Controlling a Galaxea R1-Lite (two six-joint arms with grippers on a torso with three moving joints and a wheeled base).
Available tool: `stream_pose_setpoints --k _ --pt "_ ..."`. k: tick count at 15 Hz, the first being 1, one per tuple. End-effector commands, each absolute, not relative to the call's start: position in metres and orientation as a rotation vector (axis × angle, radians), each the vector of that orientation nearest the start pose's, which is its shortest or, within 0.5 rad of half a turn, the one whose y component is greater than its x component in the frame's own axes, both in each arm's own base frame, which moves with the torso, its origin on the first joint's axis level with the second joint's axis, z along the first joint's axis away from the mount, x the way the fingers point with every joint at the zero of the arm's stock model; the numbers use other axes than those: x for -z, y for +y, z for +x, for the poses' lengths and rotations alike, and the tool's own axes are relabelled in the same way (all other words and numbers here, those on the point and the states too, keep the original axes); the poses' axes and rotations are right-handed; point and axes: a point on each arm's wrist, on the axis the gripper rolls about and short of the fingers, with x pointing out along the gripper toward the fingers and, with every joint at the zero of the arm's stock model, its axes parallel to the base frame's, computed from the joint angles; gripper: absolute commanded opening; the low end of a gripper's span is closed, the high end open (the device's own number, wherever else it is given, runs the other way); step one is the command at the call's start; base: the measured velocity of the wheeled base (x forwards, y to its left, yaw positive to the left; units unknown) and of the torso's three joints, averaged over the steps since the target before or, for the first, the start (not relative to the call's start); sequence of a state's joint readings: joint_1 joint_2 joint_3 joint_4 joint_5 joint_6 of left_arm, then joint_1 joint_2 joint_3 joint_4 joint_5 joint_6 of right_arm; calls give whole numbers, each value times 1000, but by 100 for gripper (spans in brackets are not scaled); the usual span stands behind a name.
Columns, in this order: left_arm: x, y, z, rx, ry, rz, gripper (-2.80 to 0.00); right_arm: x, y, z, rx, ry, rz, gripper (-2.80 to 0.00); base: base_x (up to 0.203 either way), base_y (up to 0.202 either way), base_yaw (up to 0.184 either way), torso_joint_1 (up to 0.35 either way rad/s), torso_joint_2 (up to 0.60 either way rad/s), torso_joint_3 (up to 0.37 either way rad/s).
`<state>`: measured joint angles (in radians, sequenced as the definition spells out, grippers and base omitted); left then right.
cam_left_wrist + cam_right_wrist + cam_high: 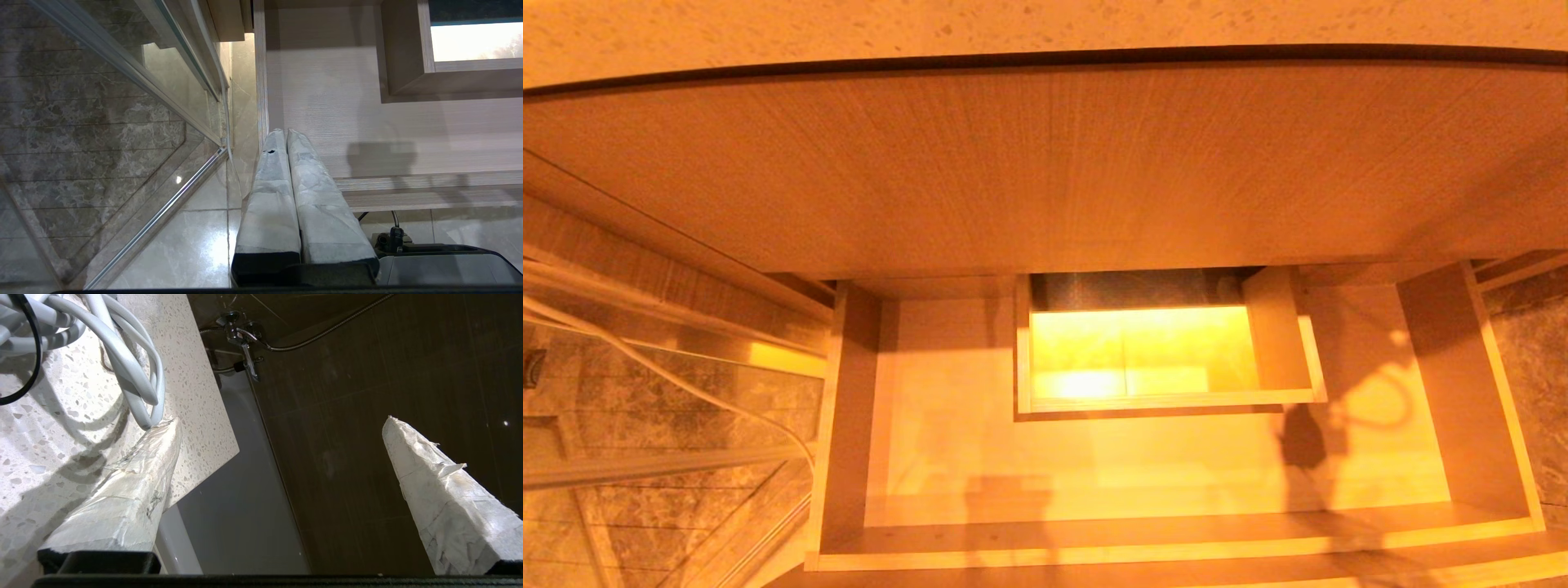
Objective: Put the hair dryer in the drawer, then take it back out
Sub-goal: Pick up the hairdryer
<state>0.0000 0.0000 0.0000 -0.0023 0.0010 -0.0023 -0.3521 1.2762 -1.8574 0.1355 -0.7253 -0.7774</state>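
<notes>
The drawer (pixel 947 441) stands pulled out below me, wide and shallow, with a pale bare floor and a boxed cut-out (pixel 1160 351) at its mid-back. Nothing lies in it. Of the hair dryer only the coiled white cord (pixel 122 355) with a black tie shows, lying on the speckled countertop (pixel 61 437); its body is out of view. My right gripper (pixel 282 420) is open, one fingertip (pixel 169 426) touching the cord's loop at the counter's corner. My left gripper (pixel 286 131) is shut and empty beside the drawer's (pixel 367 122) left side wall.
A tall wood panel (pixel 1045 163) rises above the drawer under the countertop's edge (pixel 1013 24). A glass shower door (pixel 122 122) and marble floor tiles are to the left. Beyond the counter's corner are a chrome tap with hose (pixel 241 339) and dark wall tiles.
</notes>
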Motion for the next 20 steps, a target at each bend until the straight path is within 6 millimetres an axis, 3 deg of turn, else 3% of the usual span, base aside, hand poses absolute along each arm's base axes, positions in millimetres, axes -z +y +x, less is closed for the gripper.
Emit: stream_pose_setpoints --k 1,8,14,20 --pt "-76 0 -23 -2 -3 -3 -280 -488 -50 93 1183 -21 -603 0 0 0 0 0 0 0" --pt "-76 0 -23 -2 -3 -3 -280 -493 -39 64 1181 -101 -555 0 0 0 0 0 0 0" --pt "-76 0 -23 -2 -3 -3 -280 -475 -30 37 1170 -92 -409 0 0 0 0 0 0 0" --pt "-76 0 -23 -2 -3 -3 -280 -452 -33 42 1226 -13 -253 0 0 0 0 0 0 0"
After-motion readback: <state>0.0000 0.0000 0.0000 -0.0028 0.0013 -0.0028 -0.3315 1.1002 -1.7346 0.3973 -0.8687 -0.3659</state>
